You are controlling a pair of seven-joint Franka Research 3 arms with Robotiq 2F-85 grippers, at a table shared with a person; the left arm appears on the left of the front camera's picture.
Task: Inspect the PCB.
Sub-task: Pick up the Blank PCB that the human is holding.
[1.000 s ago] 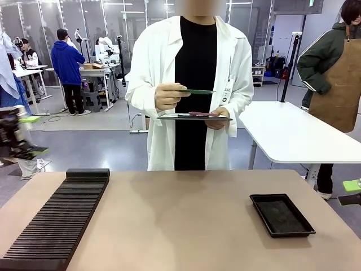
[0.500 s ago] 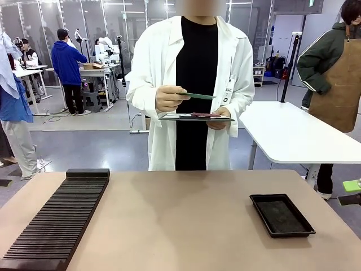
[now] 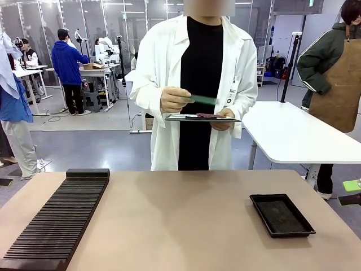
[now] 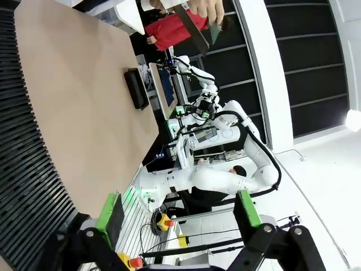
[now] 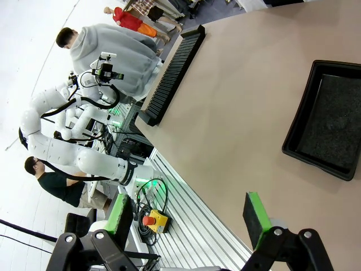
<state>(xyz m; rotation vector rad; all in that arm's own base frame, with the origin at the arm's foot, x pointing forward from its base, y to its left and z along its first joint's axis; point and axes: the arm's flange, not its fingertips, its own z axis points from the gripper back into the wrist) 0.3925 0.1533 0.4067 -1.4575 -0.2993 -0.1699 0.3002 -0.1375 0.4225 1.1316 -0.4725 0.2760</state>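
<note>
Hanging well beyond right gripper (image 5: pixel 189 219): PCB (image 3: pixel 202 100)

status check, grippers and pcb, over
Left gripper and right gripper open, holding nothing. PCB in the person's hand, above a dark board. Tray and rack sit off to the sides.

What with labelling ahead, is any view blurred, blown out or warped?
Front view: even light, sharp tray and table; the circuit board looks slightly smeared. Left wrist view: rolled sideways, straight lines bowed. Right wrist view: background washed out white, scene tilted.
</note>
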